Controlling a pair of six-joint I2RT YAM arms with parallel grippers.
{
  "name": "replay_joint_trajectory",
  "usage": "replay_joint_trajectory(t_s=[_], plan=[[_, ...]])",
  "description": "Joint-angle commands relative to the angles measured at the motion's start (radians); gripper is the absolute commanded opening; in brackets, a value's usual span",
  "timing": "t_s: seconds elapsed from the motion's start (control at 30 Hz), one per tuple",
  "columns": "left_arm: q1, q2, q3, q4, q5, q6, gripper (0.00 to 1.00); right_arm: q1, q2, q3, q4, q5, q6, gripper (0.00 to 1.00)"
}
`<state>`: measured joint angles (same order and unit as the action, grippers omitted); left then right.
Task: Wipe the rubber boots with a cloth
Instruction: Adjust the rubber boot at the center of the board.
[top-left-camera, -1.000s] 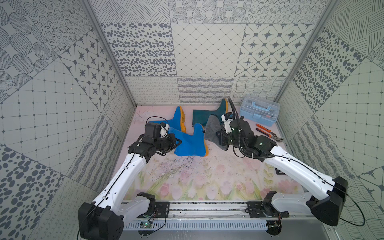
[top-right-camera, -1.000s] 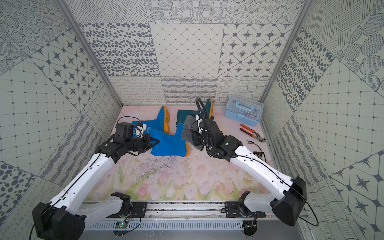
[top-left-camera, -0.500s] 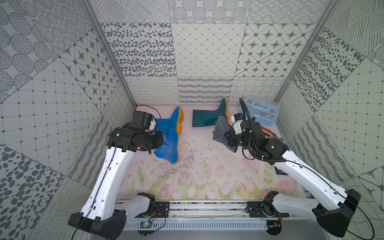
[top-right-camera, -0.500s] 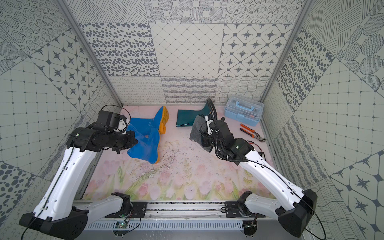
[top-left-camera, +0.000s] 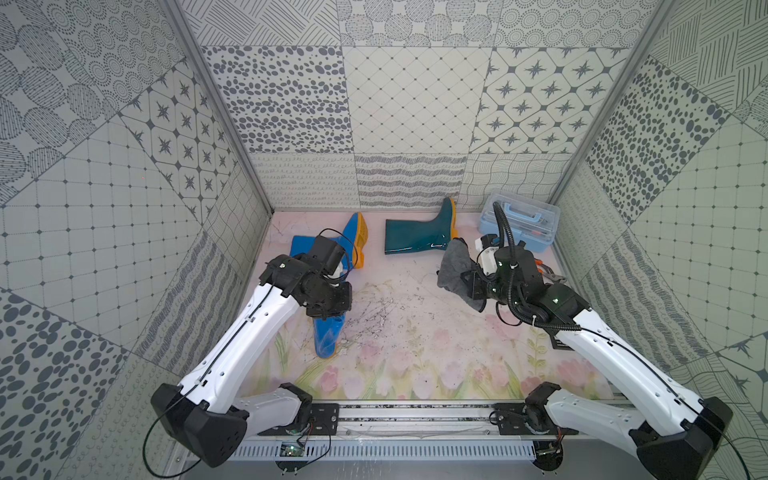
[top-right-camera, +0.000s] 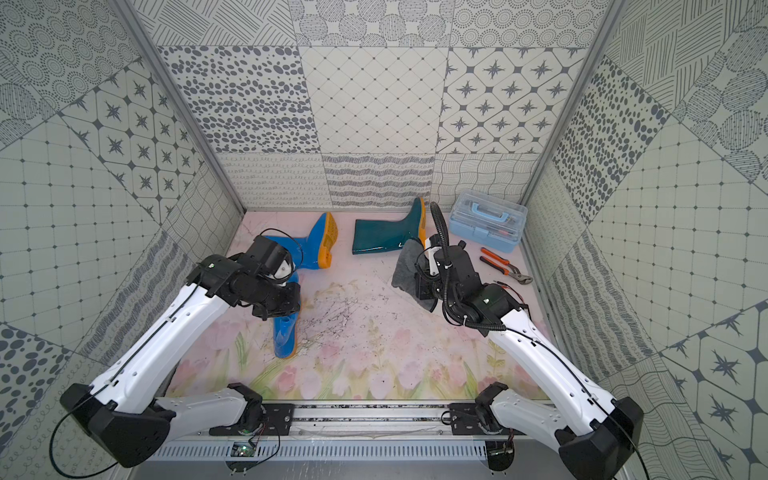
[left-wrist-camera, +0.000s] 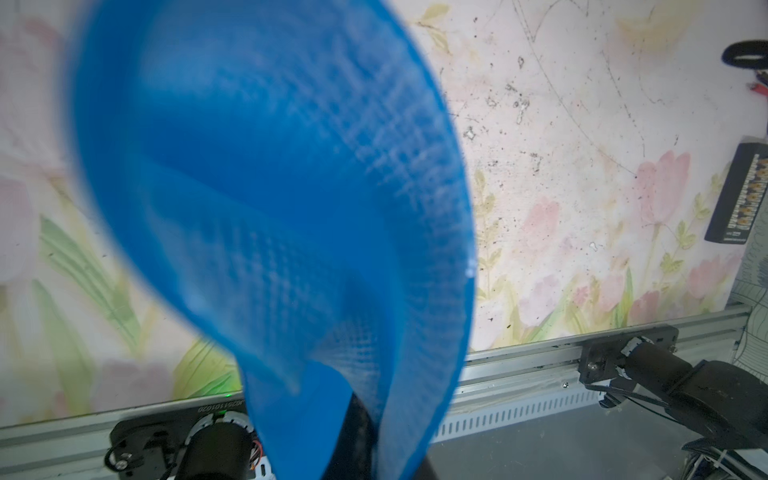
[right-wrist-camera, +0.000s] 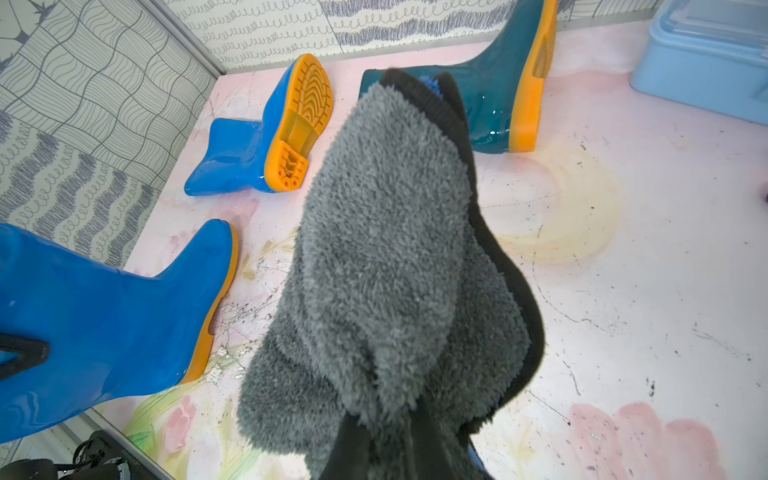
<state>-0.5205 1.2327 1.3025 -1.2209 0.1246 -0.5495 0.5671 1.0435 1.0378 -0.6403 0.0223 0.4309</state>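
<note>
Wipe job looks early to midway at best. R gripper (top-left-camera: 473, 284) pinches the cloth (top-left-camera: 455, 268), which hangs bunched above the bench (top-left-camera: 415, 361) toward its right edge and touches no boot. L gripper (top-left-camera: 332, 311) has its jaws pressed onto the shaft of a blue boot (top-left-camera: 327, 336), holding it near the left edge. Can't tell whether its sole rests on the bench.

Cloth and held boot are well apart, w/ a patch of dark specks (top-left-camera: 382, 311) on the bench btwn them. 2nd blue boot (right-wrist-camera: 232, 162) lies on its side by the back-left corner. Teal boot (top-left-camera: 415, 239) lies on its side at the back edge, near the cloth. All three look glossy, so which, if any, is already wiped can't be read.

Likely left: bring cloth to held boot, rub, then do the other two.

L arm reaches fwd, wrist bent down over its boot. R arm stretches toward the back right, wrist turned inward.

Toolbox (top-left-camera: 519, 226) sits at the back-right corner, pliers (top-right-camera: 503, 266) by the right edge.
</note>
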Motion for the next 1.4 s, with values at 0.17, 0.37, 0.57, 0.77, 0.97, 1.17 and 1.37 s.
replay_joint_trajectory(t_s=[0.17,0.37,0.57,0.77,0.97,1.17,1.37], plan=[[-0.222,0.201,-0.008,0.377,0.031,-0.213,0.00,-0.139,-0.096,-0.060,-0.032,-0.074,-0.014,0.00],[-0.276,0.409,0.056,0.525,0.080,-0.235,0.00,-0.197,-0.133,-0.091,-0.061,-0.085,-0.029,0.00],[-0.305,0.601,0.143,0.634,0.115,-0.263,0.00,-0.213,-0.162,-0.118,-0.092,-0.067,-0.040,0.00],[-0.341,0.768,0.270,0.649,0.130,-0.265,0.00,-0.229,-0.175,-0.129,-0.118,-0.033,-0.059,0.00],[-0.382,0.864,0.349,0.640,0.132,-0.264,0.00,-0.237,-0.192,-0.134,-0.143,0.035,-0.076,0.00],[-0.404,0.879,0.346,0.625,0.122,-0.254,0.00,-0.238,-0.184,-0.159,-0.128,0.009,-0.068,0.00],[-0.414,0.862,0.318,0.609,0.111,-0.239,0.00,-0.236,-0.158,-0.184,-0.083,-0.042,-0.037,0.00]])
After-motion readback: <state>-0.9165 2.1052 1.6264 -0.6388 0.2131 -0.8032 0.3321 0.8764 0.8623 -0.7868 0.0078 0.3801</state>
